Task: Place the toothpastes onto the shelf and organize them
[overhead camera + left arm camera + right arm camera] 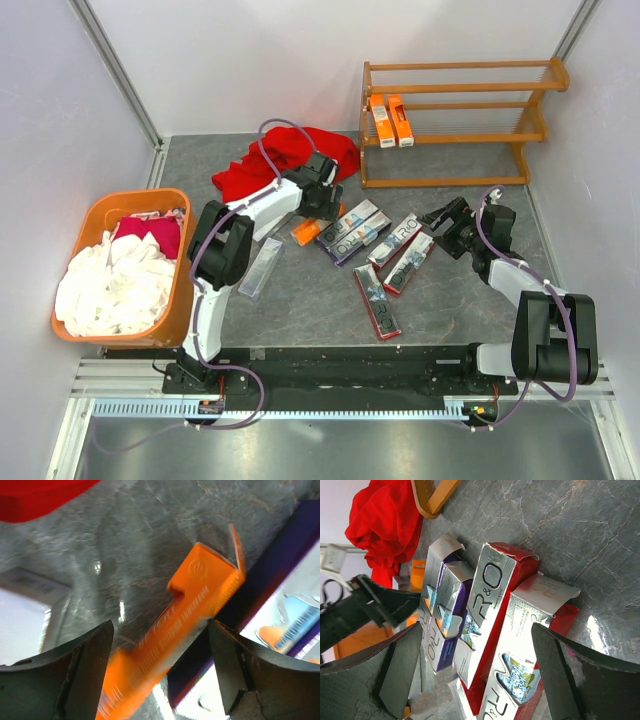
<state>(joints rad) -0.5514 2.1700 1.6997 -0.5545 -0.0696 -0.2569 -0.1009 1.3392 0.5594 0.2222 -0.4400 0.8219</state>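
Left end effector [160,630] is down low over the surface [450,300], jaws apart and straddling an orange toothpaste box [200,590]. The wrist view is blurred. There is a clear gap on the left finger's side, while the right finger is very close to the box edge and I cannot tell if it touches. The box lies flat on the surface, not lifted, one end flap open, just beside a purple toothpaste box [352,228].

Right end effector [476,630] is wide open and holds nothing. It hovers near the right end of the box cluster, over two red toothpaste boxes [492,605] with "R&O" lettering.

More toothpastes lie loose mid-surface: a second purple box touching the first, a third red box [378,300] nearer the arm bases, and a silver-grey box [262,267] by the left arm.

The shelf [455,66] stands at the far right of the surface. Two orange boxes [380,120] sit on it at the left end, side by side with a small gap between them; I cannot tell which tier for sure.

A red cloth [290,160] is bunched left of the shelf, behind the left end effector. An orange basket [100,210] at far left holds white and pink cloths.
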